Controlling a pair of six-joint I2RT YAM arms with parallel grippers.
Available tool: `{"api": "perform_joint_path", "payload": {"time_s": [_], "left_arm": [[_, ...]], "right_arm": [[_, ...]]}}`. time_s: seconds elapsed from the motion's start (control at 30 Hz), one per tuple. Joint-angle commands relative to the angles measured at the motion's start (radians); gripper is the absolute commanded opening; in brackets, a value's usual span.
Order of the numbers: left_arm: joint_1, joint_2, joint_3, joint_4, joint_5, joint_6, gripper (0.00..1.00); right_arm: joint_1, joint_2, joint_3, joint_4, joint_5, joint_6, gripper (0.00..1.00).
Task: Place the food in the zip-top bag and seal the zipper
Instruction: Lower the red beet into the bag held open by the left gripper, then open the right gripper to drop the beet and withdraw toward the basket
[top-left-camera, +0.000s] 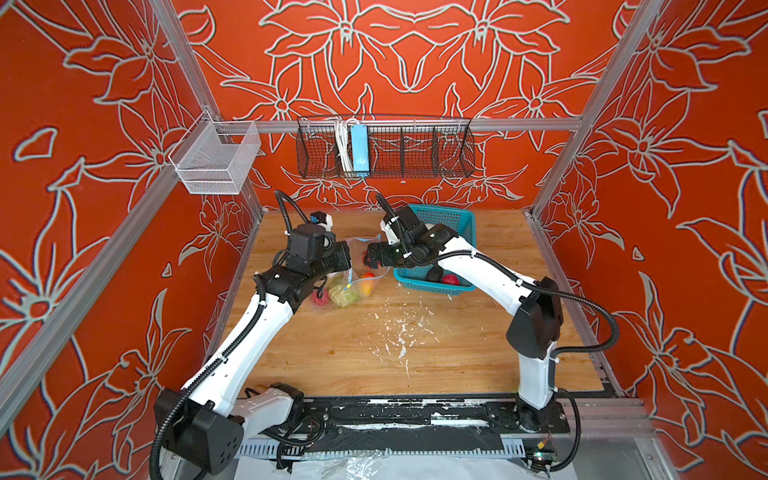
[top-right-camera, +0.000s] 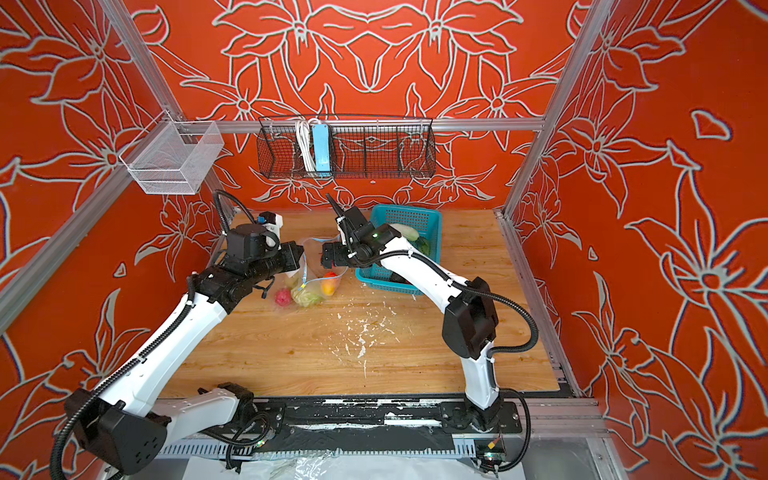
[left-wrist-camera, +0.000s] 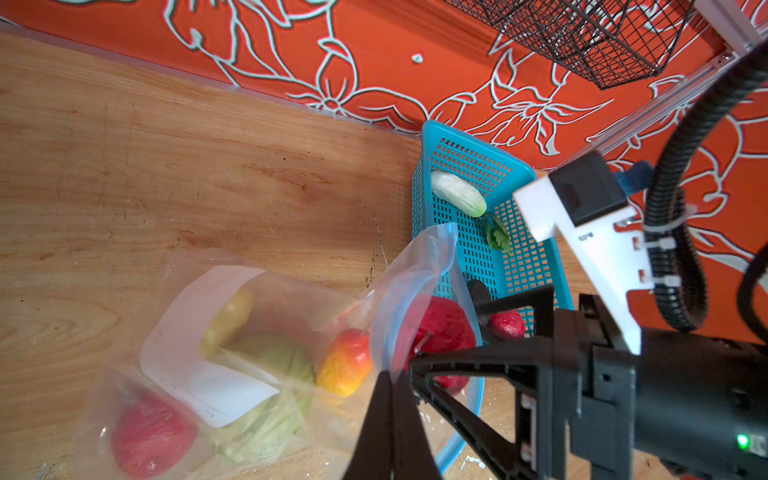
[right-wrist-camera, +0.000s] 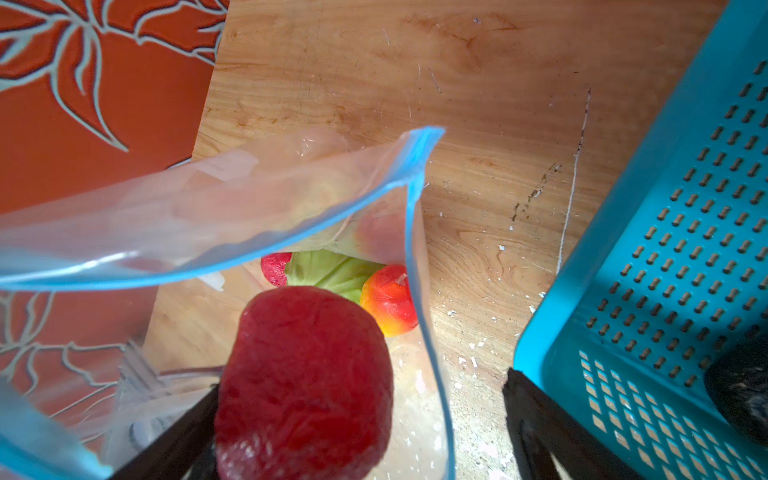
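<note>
The clear zip-top bag (left-wrist-camera: 291, 299) lies on the wooden table with its mouth lifted. My left gripper (left-wrist-camera: 390, 376) is shut on the mouth edge by the blue zipper (right-wrist-camera: 411, 166). Inside the bag are a green cabbage (left-wrist-camera: 266, 365), a yellow potato (left-wrist-camera: 228, 320), an orange-yellow pepper (left-wrist-camera: 345, 365) and a red fruit (left-wrist-camera: 149, 432). My right gripper (right-wrist-camera: 361, 386) stands wide open at the bag's mouth. Another red fruit (right-wrist-camera: 303, 382) sits against one finger, with a clear gap to the other. In both top views the grippers (top-left-camera: 348, 257) (top-left-camera: 368, 259) meet over the bag (top-right-camera: 311, 286).
The teal basket (left-wrist-camera: 469, 166) beside the bag holds a white radish (left-wrist-camera: 457, 193), a dark avocado (left-wrist-camera: 480, 295) and a red fruit (left-wrist-camera: 507, 324). A black wire basket with a power strip (top-left-camera: 359, 149) and a white mesh basket (top-left-camera: 216, 162) hang on the frame.
</note>
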Motion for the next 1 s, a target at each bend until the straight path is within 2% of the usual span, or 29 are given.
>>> {"api": "perform_joint_path", "payload": {"time_s": [0.0, 0.13, 0.3, 0.67, 0.97], "left_arm": [[0.009, -0.026, 0.013, 0.009, -0.006, -0.003, 0.00], [0.011, -0.033, 0.013, 0.009, -0.014, -0.003, 0.00], [0.014, -0.034, 0.013, 0.006, -0.009, -0.005, 0.00], [0.019, -0.030, 0.013, 0.003, -0.023, -0.002, 0.00], [0.022, -0.029, 0.017, -0.004, -0.032, 0.001, 0.00]], "right_arm": [[-0.010, 0.015, -0.030, 0.043, -0.040, -0.022, 0.98], [-0.028, -0.023, -0.161, 0.224, -0.162, -0.021, 0.98], [-0.051, -0.075, -0.299, 0.357, -0.219, -0.026, 0.98], [-0.105, -0.209, -0.440, 0.402, -0.232, -0.037, 0.98], [-0.136, -0.272, -0.469, 0.358, -0.230, -0.049, 0.98]]}}
